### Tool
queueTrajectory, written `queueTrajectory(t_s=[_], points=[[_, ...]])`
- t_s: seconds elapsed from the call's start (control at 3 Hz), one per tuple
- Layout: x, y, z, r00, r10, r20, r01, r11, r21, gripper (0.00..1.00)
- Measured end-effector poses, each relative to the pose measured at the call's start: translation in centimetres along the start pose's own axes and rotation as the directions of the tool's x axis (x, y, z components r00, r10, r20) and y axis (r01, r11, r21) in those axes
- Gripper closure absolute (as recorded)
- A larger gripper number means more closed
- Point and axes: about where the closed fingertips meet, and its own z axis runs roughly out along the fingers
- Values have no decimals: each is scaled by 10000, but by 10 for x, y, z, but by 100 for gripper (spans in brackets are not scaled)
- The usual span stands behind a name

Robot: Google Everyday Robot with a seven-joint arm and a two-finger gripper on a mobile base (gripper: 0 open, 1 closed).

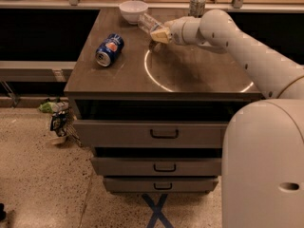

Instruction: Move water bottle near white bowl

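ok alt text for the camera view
The gripper releases the water bottle tilted beside the white bowl at the back of the tabletop. A blue soda can lies on its side; a silver can stands behind the arm.

Gripper (pixel 158 33) w/ bottle (pixel 147 22) by bowl (pixel 133 10)

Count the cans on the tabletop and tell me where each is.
2. A blue soda can lies on its side at the left; a silver can stands at the back edge, behind the gripper releasing the water bottle.
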Motion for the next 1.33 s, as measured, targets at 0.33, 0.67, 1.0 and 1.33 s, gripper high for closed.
queueTrajectory(t_s=[0.33,0.67,1.0,1.33], points=[[0,2,-3,10000,13,22,-13,10000,12,0],[-2,4,-22,9999,108,64,-109,9999,133,0],[-8,1,-60,9990,406,165,-412,9984,393,0],[-10,-7,-112,9971,706,282,-724,9950,682,0]])
